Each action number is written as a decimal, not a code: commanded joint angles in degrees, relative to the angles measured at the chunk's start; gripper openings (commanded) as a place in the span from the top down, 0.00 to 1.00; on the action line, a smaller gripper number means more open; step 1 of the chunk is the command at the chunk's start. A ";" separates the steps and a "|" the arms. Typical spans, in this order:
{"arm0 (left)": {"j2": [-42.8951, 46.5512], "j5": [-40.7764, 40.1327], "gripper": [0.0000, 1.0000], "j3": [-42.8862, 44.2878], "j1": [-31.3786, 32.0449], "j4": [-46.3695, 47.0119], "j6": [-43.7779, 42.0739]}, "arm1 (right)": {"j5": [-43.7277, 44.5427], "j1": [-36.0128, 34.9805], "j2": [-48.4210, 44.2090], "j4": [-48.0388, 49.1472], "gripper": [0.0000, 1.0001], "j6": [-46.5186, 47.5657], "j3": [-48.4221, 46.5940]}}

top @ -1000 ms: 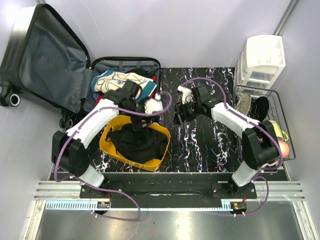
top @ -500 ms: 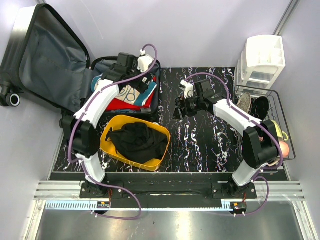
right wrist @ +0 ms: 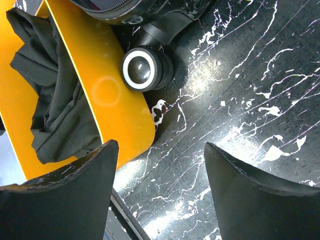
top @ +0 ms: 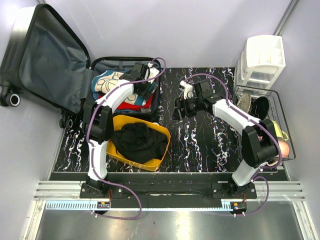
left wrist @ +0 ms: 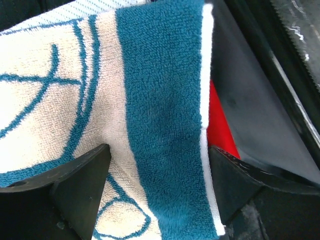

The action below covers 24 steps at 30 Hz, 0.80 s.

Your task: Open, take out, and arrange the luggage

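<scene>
The black luggage [top: 45, 60] lies open at the back left, its grey-lined lid propped up. In its lower half lie a cream and teal towel [top: 111, 80] and a red garment [top: 127, 102]. My left gripper [top: 146, 86] is open, low over the towel's teal border [left wrist: 160, 115] at the case's right side, a finger on either side of it; the red garment [left wrist: 220, 127] shows beside the towel. My right gripper [top: 179, 111] is open and empty above the marbled table, right of the case. A luggage wheel [right wrist: 142, 70] shows in the right wrist view.
A yellow-orange bin [top: 110, 147] holding a black garment [top: 137, 142] stands in front of the case, also in the right wrist view [right wrist: 107, 90]. A white organizer [top: 262, 57] and a wire basket [top: 275, 120] with shoes and other items stand at the right.
My left arm swung from over the bin back into the case, to the towel's right edge. The right gripper shifted slightly.
</scene>
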<state>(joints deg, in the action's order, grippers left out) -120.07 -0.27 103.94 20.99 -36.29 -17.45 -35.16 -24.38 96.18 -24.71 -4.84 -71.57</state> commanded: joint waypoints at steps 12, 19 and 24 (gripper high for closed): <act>-1.67 -2.12 0.54 4.86 -1.22 -2.99 -0.74 | 0.44 0.48 3.13 0.80 0.21 1.68 -4.19; 4.58 12.12 0.84 7.68 -3.76 -7.21 -1.88 | 0.62 0.65 4.01 0.89 0.21 1.68 -4.98; 7.91 17.76 1.00 13.47 -5.96 -13.17 -3.02 | 0.62 0.74 3.75 0.80 0.21 1.94 -5.16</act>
<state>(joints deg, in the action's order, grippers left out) -119.48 9.04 110.80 16.29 -44.36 -19.29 -34.98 -23.94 100.05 -24.75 -3.84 -74.43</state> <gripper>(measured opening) 0.216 0.787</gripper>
